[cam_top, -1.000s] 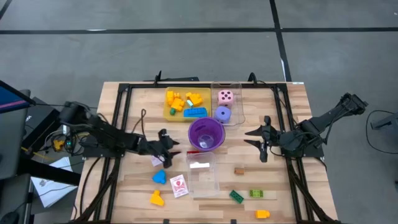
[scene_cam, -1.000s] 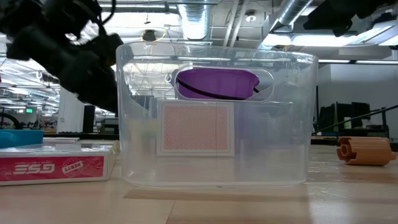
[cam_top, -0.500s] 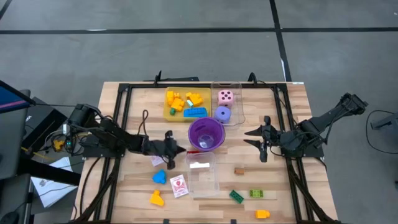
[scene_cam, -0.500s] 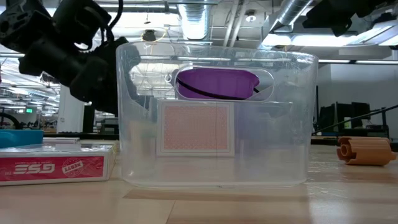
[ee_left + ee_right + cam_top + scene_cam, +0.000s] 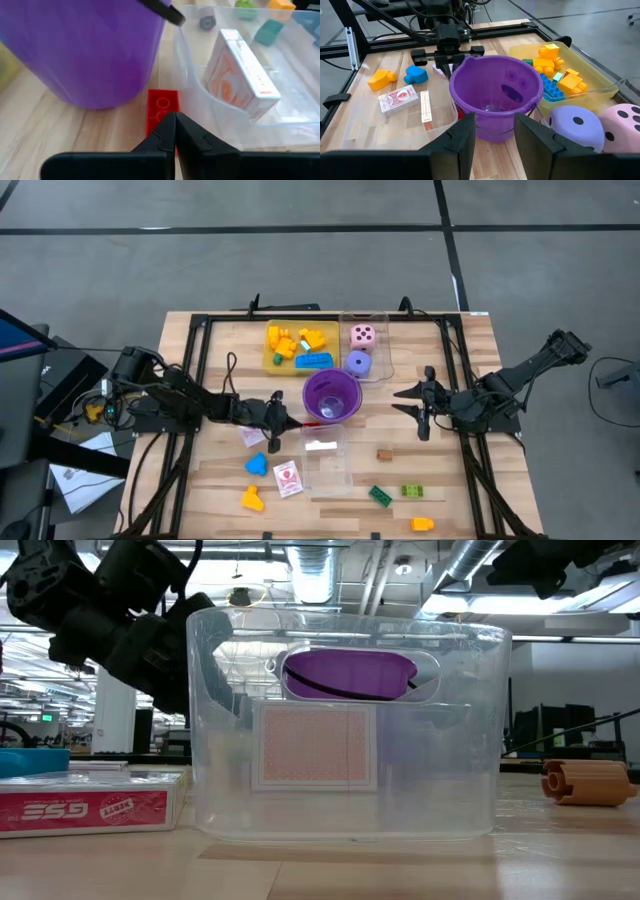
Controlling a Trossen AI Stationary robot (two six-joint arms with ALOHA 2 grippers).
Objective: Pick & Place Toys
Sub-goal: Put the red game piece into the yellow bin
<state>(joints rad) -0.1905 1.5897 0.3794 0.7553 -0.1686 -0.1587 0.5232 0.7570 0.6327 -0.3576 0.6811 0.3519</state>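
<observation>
Nearest the table's front edge, well short of the purple cup [image 5: 331, 396], lie loose toys: a yellow brick [image 5: 252, 499], a blue piece [image 5: 257, 465], a white-red card pack [image 5: 287, 478], a dark green brick [image 5: 379, 496], a light green brick [image 5: 412, 491] and another yellow brick [image 5: 422, 524]. Just in front of the cup stands the clear tray [image 5: 325, 461], with a card deck [image 5: 240, 72] leaning inside it. Right at the cup's base, between cup and tray, lies a red brick [image 5: 161, 111]; the left gripper [image 5: 174, 131] is low beside the cup with its fingers pressed together, their tips just over the brick's near end, pinching nothing that can be made out. To the cup's right, well apart, the right gripper [image 5: 424, 404] hangs with its fingers partly spread and empty. Behind the cup, the yellow tray [image 5: 270, 362] holds yellow and blue bricks, and beside it sit the pink die [image 5: 363, 335] and the purple die [image 5: 358, 363].
</observation>
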